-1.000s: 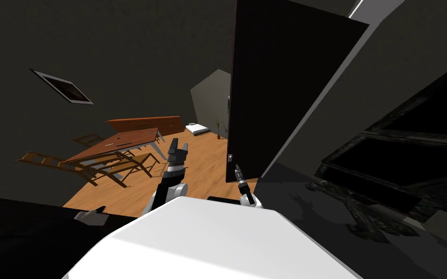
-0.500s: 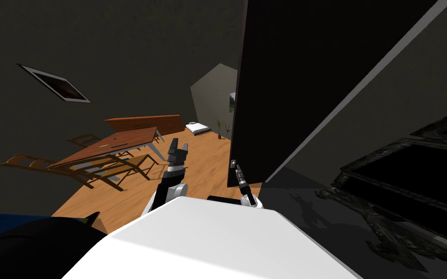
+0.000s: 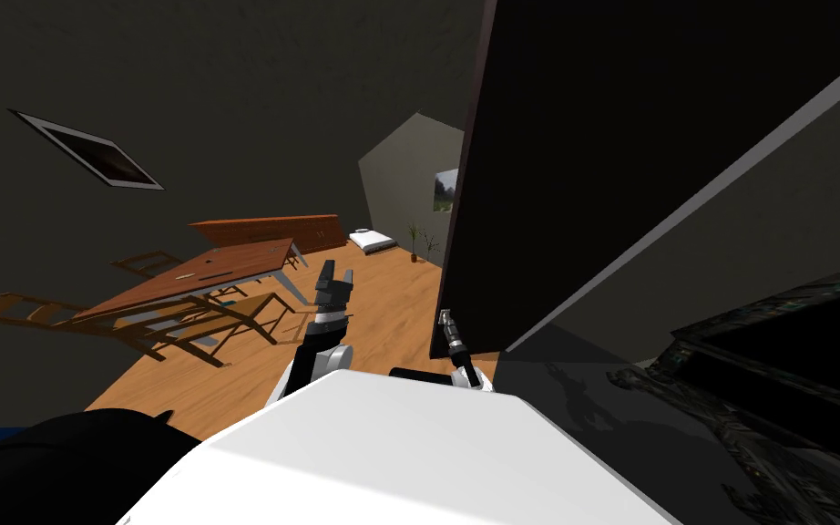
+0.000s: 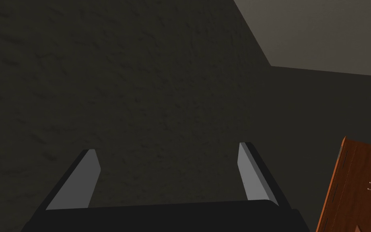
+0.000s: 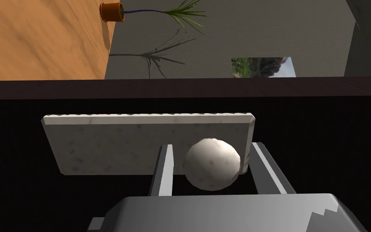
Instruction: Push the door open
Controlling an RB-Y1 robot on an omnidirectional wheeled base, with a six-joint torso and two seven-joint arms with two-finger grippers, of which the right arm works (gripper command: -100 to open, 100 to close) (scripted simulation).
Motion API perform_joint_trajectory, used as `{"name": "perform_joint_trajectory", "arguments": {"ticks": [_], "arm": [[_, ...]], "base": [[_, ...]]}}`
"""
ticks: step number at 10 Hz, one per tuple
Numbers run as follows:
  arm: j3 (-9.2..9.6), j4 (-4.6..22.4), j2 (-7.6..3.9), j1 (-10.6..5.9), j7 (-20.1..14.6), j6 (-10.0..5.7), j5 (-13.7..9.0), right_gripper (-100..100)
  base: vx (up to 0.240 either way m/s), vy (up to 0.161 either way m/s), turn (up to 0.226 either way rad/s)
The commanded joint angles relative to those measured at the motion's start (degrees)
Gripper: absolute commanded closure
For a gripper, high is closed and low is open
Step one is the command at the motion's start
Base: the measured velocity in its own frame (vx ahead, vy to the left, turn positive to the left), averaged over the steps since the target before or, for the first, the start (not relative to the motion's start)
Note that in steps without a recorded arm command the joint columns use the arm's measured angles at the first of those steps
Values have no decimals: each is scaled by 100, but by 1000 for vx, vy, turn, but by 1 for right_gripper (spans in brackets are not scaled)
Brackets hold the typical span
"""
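Observation:
The dark door (image 3: 591, 137) stands partly open ahead on my right, its free edge towards the wooden floor. My right gripper (image 3: 446, 319) is at that edge, low down. In the right wrist view, its fingers (image 5: 165, 169) stand on either side of a pale round knob (image 5: 212, 163), not touching it, which sits on a pale plate (image 5: 112, 145) on the dark door leaf (image 5: 321, 133). My left gripper (image 3: 336, 271) is raised in front of me, away from the door. It is open (image 4: 166, 147) with nothing between its fingers.
A brown table (image 3: 199, 269) with wooden chairs (image 3: 181, 324) stands to the left on the wooden floor (image 3: 382, 301). Behind it is a long sideboard (image 3: 268, 228). A potted plant (image 5: 112, 11) and a white mattress (image 3: 371, 240) lie beyond the doorway. Dark shelving (image 3: 792, 365) stands on the right.
I have moved forward, and my right gripper has come up to the knob on the door. More of the far wall, with a picture on it, shows past its edge. The head view has shifted.

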Motion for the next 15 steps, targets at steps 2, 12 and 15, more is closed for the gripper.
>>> {"name": "perform_joint_trajectory", "arguments": {"ticks": [2,12,15], "arm": [[0,-1,-1,-2,-1,8,0,100],[-574,134,-8,-135,143,90,-205,100],[-831,188,48,-199,205,119,-297,100]], "base": [[-30,-14,13],[121,85,-49],[158,113,-70]]}}
